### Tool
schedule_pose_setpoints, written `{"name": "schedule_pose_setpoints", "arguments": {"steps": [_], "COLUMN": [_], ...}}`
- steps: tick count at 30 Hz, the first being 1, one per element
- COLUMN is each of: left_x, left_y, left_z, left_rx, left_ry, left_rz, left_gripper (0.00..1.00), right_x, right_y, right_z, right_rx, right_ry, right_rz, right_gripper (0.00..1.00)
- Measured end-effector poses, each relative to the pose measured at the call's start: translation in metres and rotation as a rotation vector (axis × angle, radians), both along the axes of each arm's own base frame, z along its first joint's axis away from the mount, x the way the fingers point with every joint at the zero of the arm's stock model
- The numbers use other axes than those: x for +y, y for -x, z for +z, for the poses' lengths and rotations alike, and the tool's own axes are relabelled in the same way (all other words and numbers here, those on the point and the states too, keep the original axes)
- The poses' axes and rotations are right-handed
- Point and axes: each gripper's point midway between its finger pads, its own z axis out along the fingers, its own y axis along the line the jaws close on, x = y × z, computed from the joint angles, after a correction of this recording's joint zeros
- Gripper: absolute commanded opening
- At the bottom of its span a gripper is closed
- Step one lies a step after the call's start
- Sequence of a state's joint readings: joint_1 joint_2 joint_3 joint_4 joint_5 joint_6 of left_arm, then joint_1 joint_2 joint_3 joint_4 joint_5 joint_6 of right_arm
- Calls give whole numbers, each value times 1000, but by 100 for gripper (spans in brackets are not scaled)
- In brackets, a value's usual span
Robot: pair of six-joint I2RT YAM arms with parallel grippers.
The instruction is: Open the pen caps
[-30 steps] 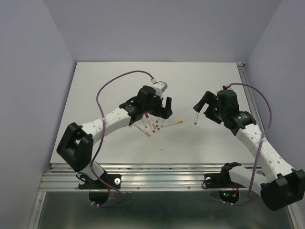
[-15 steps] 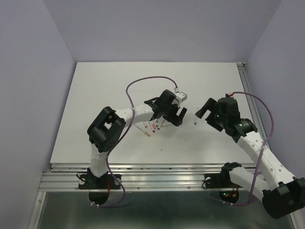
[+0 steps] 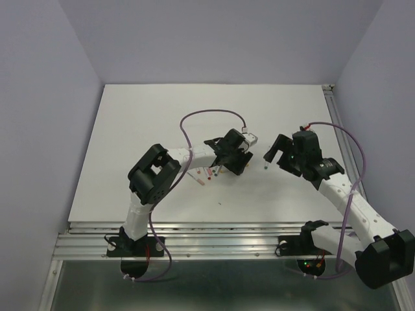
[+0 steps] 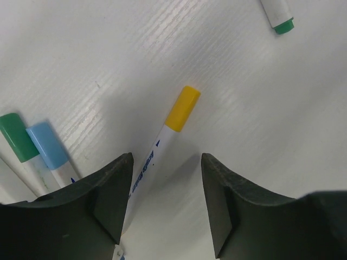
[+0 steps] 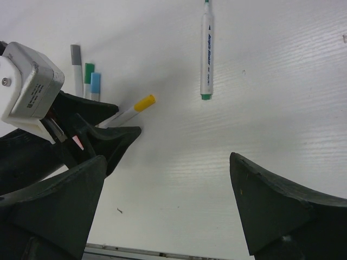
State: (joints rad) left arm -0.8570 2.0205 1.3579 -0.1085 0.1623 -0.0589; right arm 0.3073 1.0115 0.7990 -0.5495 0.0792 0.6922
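My left gripper (image 3: 235,159) (image 4: 165,189) is open and low over the table, its jaws either side of the white barrel of a yellow-capped pen (image 4: 162,141). The barrel runs close to the left finger (image 4: 111,195). The yellow cap (image 4: 182,108) (image 5: 144,102) sticks out beyond the fingertips. Green (image 4: 17,138) and light-blue (image 4: 47,146) capped pens lie just to the left, part of a small cluster (image 3: 206,172). A green-ended pen (image 5: 206,54) (image 3: 266,166) lies alone near my right gripper (image 3: 277,150) (image 5: 168,200), which is open, empty and above the table.
A grey-capped pen (image 5: 76,54) lies beside the green and blue ones. The white table (image 3: 162,123) has a metal rail along its near edge (image 3: 214,230) and another on its right side (image 3: 334,110). Grey walls stand around it.
My left arm has swung right and come down over the yellow-capped pen, which now lies between its jaws. The right gripper has shifted slightly towards the centre.
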Motion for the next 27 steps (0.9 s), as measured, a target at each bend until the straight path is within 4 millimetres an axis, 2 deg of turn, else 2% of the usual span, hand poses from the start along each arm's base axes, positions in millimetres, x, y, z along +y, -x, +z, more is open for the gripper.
{"name": "schedule_pose_setpoints", "arguments": {"steps": [4, 8, 15, 20, 21, 22, 27], "left_x": [0, -1, 1, -3, -4, -4, -4], "left_y": [-1, 0, 1, 5, 5, 6, 7], "left_z": [-2, -4, -7, -8, -9, -9, -9], "left_rx": [-38, -73, -135, -156, -158, -158, -163], "left_ry": [-36, -64, -117, -125, -124, -122, -98], "left_rz": [21, 44, 104, 122, 128, 132, 151], "left_gripper": [57, 47, 36, 18, 13, 0, 0], "right_x": [-1, -2, -2, -3, -3, -3, -4], "right_y": [1, 4, 3, 2, 2, 2, 4], "right_z": [-7, -13, -4, -2, -3, -3, -7], "right_rx": [3, 10, -30, -42, -40, -39, -33], "right_ry": [12, 20, 11, 12, 13, 14, 18], "right_rz": [11, 16, 18, 13, 12, 12, 10], "right_gripper": [100, 100, 100, 100, 100, 100, 100]}}
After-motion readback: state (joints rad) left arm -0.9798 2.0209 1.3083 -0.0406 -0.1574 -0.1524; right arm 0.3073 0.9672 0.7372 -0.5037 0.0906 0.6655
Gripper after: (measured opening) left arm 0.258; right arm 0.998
